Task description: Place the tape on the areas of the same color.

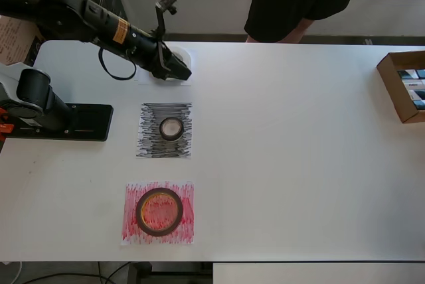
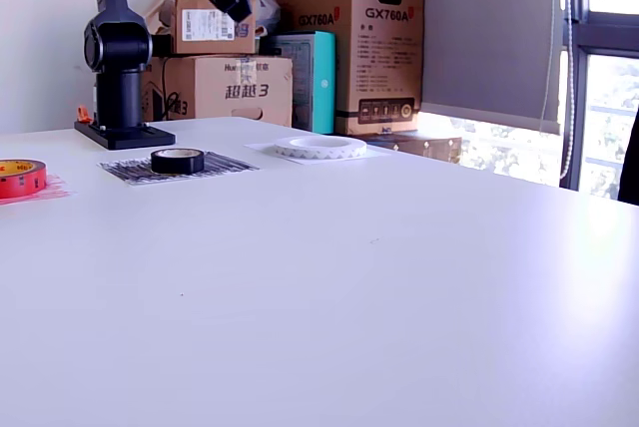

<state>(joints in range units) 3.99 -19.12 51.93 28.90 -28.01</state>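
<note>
three rolls, three sheets, all paired on the white counter (image 1: 292, 164). the large red tape roll with a yellowish core (image 1: 159, 212) lies flat, hole facing straight up, on the rectangular paper sheet scribbled red (image 1: 158, 213), close to the counter's near edge in the overhead view. one step up the line, the small black tape roll (image 1: 170, 128) lies flat too, hole up, about centred on the rectangular sheet scribbled black (image 1: 165, 130). that sheet's strokes run across it, parallel to the counter's far edge.

now the far end: the large thin white tape roll (image 2: 320, 148) rests flat on the plain white paper sheet (image 2: 268, 149), close to the counter's far edge. the exterior view shows it low and wide, its ring open to the ceiling. from overhead, the black arm hides most of it.

the dark tool (image 1: 174, 66) hangs above that white roll, clear of it, the arm reaching in from the counter's left end in the overhead view. its tip is a dark mass from above, and the exterior view cuts it off at the top, so whether it is parted or closed, cannot tell.

the arm's black base plate (image 1: 73, 122) sits by the counter's left edge in the overhead view. an open cardboard box (image 1: 404, 85) sits at the right edge.
</note>
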